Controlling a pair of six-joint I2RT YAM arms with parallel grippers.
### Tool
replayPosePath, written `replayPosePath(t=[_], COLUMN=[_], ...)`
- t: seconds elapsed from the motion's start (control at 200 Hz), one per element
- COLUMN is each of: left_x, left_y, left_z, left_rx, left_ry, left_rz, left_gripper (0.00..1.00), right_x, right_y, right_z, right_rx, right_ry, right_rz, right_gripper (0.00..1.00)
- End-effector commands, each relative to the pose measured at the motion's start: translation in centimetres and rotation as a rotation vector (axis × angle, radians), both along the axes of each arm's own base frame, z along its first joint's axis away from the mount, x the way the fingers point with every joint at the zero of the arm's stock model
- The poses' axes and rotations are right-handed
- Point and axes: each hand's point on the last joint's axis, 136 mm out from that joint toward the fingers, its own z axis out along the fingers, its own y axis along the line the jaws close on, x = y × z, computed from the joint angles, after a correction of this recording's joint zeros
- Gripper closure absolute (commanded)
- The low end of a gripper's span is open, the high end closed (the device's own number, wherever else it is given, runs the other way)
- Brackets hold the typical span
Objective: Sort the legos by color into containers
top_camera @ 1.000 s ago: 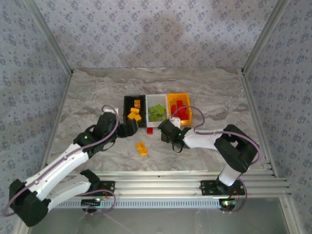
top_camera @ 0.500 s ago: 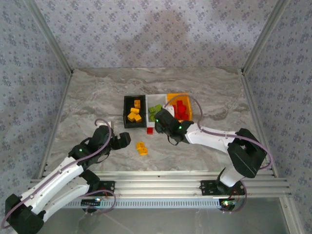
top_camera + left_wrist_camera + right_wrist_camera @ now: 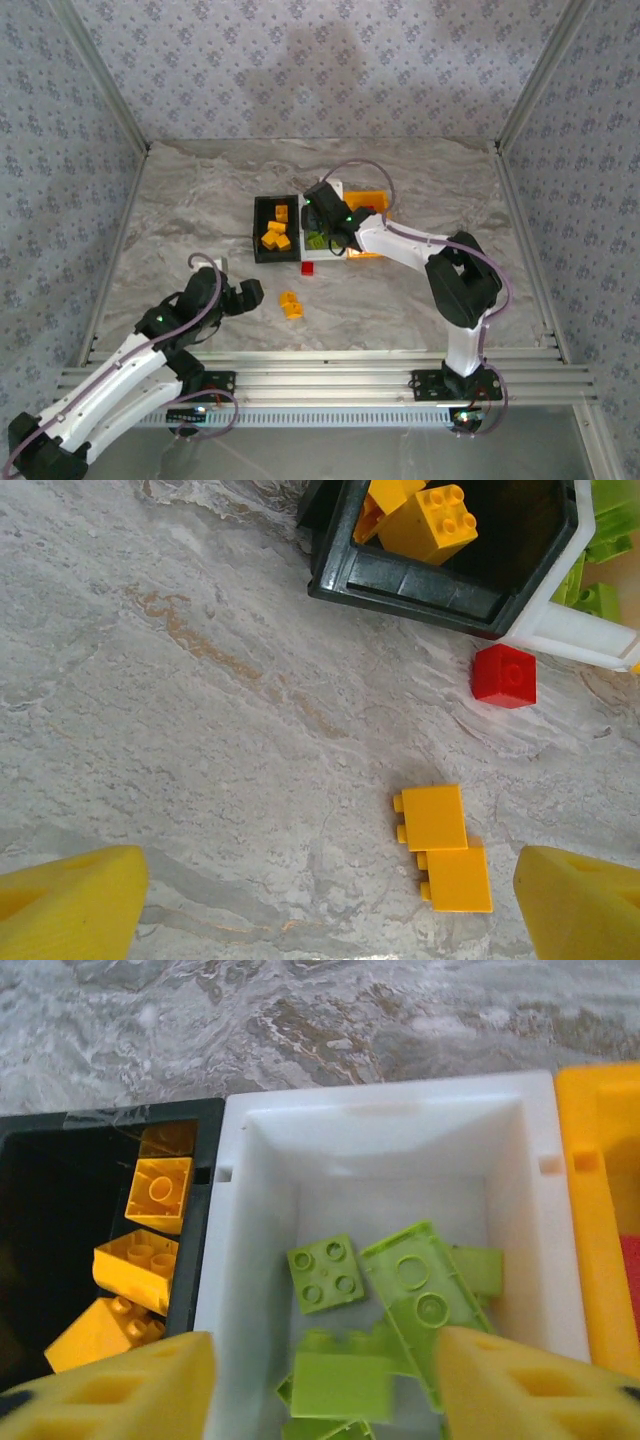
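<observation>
Left gripper (image 3: 250, 292), from above: low over the table (image 3: 180, 220), near and left of the bins, well apart from them.
Right gripper (image 3: 328, 225), from above: over the white bin (image 3: 322, 256), reaching in from the right and covering most of it.
Bins, from above: joined in a row at mid-table, black bin (image 3: 258, 232) left, white in the middle, orange bin (image 3: 372, 200) right.
Yellow bricks (image 3: 275, 235): several inside the black bin.
Green bricks (image 3: 316, 240): a few showing in the white bin beside the right gripper.
Red brick (image 3: 307, 267): alone on the table, just near of where black and white bins meet.
Yellow pair (image 3: 291, 304): on the table, nearer than the red brick, right of the left gripper.
Left gripper (image 3: 325, 905), left wrist view: fingers (image 3: 70, 905) wide apart, holding nothing, the yellow pair on the table between them.
Yellow pair (image 3: 445, 848), left wrist view: two bricks touching, studs pointing sideways, close to the right finger.
Red brick (image 3: 504, 675), left wrist view: just beside the white bin's corner (image 3: 570, 630).
Black bin (image 3: 400, 585), left wrist view: yellow bricks (image 3: 440, 520) inside.
Right gripper (image 3: 325, 1390), right wrist view: fingers (image 3: 120, 1390) apart, nothing clamped, hanging above the near half of the white bin (image 3: 400, 1095).
Green bricks (image 3: 385, 1305), right wrist view: loose overlapping heap on the white bin's floor.
Neighbours, right wrist view: black bin (image 3: 110, 1115) on the left with yellow bricks (image 3: 140, 1250), orange bin (image 3: 595, 1210) on the right.
</observation>
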Motion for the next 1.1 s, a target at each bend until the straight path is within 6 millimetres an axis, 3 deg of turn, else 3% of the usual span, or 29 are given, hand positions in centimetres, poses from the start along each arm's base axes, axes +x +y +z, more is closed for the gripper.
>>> replayPosePath(t=[0.0,0.065,0.2,0.315,0.49,0.645,0.87,1.094], left_x=[-0.4,-0.5,-0.5,-0.5,-0.5,-0.5,-0.5,-0.5], left_y=[0.4,0.6,0.8,1.0,1.1,1.2,1.3,1.2], left_z=[-0.2,0.0,0.4,0.5,0.3,0.2,0.0,-0.3], left_rx=[0.004,0.006,-0.001,-0.003,0.0,0.001,0.003,-0.001], left_ry=[0.014,0.009,-0.013,-0.025,-0.023,-0.023,-0.016,-0.014], left_rz=[0.012,0.014,0.022,0.025,0.028,0.034,0.038,0.04], left_gripper=[0.05,0.05,0.05,0.04,0.03,0.03,0.03,0.03], right_x=[0.3,-0.8,-4.9,-9.2,-12.9,-13.2,-11.6,-9.6], right_y=[0.7,0.7,0.8,-0.5,-0.6,0.6,2.1,1.6], right_z=[3.1,4.1,3.9,0.4,-4.7,-8.3,-10.2,-11.2], right_rx=[0.009,0.001,0.005,-0.006,-0.021,-0.056,-0.109,-0.135], right_ry=[-0.072,-0.105,-0.137,-0.1,-0.007,0.07,0.074,0.085], right_rz=[0.032,0.038,0.05,0.016,-0.013,-0.013,-0.014,-0.073], right_gripper=[0.31,0.29,0.25,0.23,0.2,0.2,0.2,0.25])
